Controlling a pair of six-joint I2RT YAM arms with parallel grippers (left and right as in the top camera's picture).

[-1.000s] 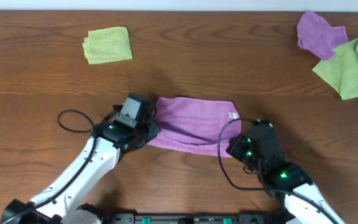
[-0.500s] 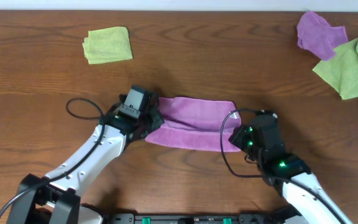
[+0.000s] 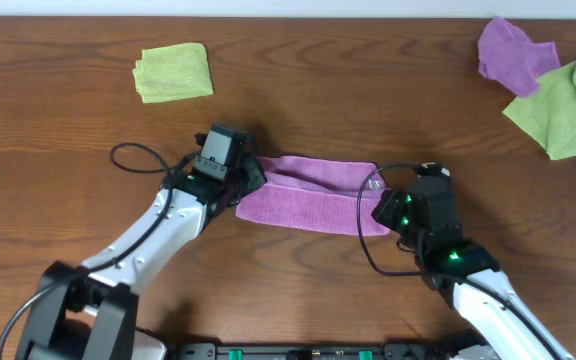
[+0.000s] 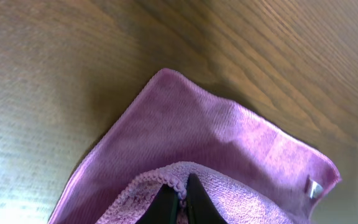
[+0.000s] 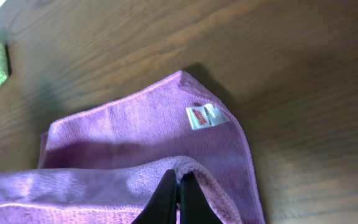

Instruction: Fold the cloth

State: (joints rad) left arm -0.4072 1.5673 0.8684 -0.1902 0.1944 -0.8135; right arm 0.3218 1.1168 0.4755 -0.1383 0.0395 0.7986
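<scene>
My left fingers point(image 4: 164, 200) and right fingers point(image 5: 167, 191) each pinch a near cloth point(image 3: 313, 200) corner, raised so the edge folds squarely toward twelve o'clock.

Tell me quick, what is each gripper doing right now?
Left gripper: shut on a lifted edge of the purple cloth.
Right gripper: shut on the same cloth's edge, near its white tag.
</scene>
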